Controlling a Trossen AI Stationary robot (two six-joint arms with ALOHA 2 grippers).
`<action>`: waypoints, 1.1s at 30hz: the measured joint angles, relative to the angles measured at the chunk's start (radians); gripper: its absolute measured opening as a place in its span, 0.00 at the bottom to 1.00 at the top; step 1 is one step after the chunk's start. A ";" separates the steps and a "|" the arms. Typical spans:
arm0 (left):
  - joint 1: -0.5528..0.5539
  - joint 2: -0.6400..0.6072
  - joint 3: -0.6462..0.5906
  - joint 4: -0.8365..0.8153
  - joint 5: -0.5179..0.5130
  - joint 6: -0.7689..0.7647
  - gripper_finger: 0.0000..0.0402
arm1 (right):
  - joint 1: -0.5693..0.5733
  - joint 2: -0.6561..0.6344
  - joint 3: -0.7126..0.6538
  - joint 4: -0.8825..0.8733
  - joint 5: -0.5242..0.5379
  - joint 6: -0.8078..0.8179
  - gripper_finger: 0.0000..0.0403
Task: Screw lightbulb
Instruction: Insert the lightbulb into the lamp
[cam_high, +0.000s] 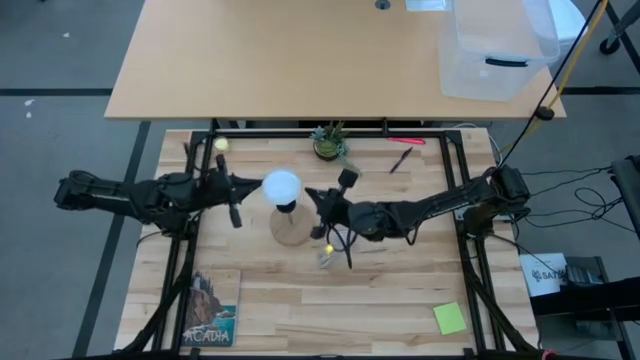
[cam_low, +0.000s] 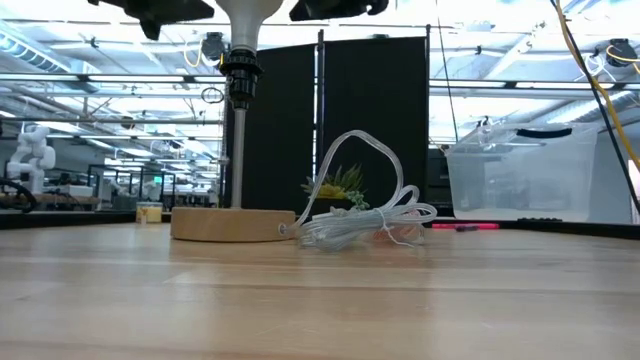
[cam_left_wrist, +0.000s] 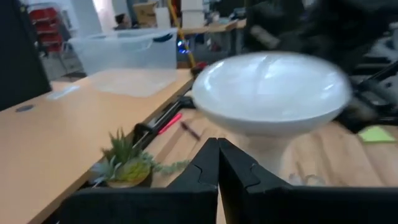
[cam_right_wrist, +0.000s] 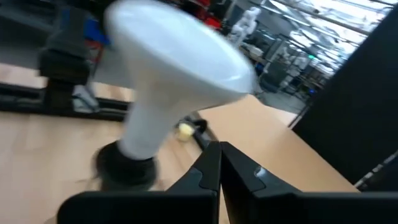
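The white lightbulb (cam_high: 282, 185) stands upright in the black socket (cam_low: 241, 75) of the round wooden stand (cam_high: 292, 232), mid-table. My left gripper (cam_high: 258, 186) is shut and held level at the globe's left side; in the left wrist view its tips (cam_left_wrist: 217, 144) sit just under the globe (cam_left_wrist: 270, 93). My right gripper (cam_high: 310, 193) is shut and level at the globe's right side; its tips (cam_right_wrist: 219, 148) are beside the bulb's cone (cam_right_wrist: 155, 118). A coiled clear cord lies on the table next to the stand's base (cam_low: 232, 222). My left gripper comes level from the table's left with its shut tips close against the lower left of the globe; I cannot tell whether they touch it. My right gripper comes level from the table's right, its shut tips close to the cone under the globe; whether they touch cannot be told.
A small potted plant (cam_high: 330, 142), a red pen (cam_high: 405, 141) and a dark pen (cam_high: 400, 160) lie toward the far edge, with a small yellow tub (cam_high: 219, 145) at far left. A book (cam_high: 210, 310) and a green note (cam_high: 450, 318) lie near the front. A clear bin (cam_high: 495, 50) sits on the far table.
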 joint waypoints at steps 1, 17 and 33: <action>-0.011 -0.011 0.000 0.000 0.000 0.008 0.00 | -0.012 0.000 0.000 0.011 -0.001 -0.005 0.00; -0.188 0.042 0.000 0.106 -0.030 0.049 0.00 | -0.135 0.000 0.000 0.087 -0.190 -0.099 0.00; -0.165 0.083 -0.001 0.127 -0.095 0.061 0.00 | -0.085 0.000 0.005 0.113 -0.163 -0.189 0.00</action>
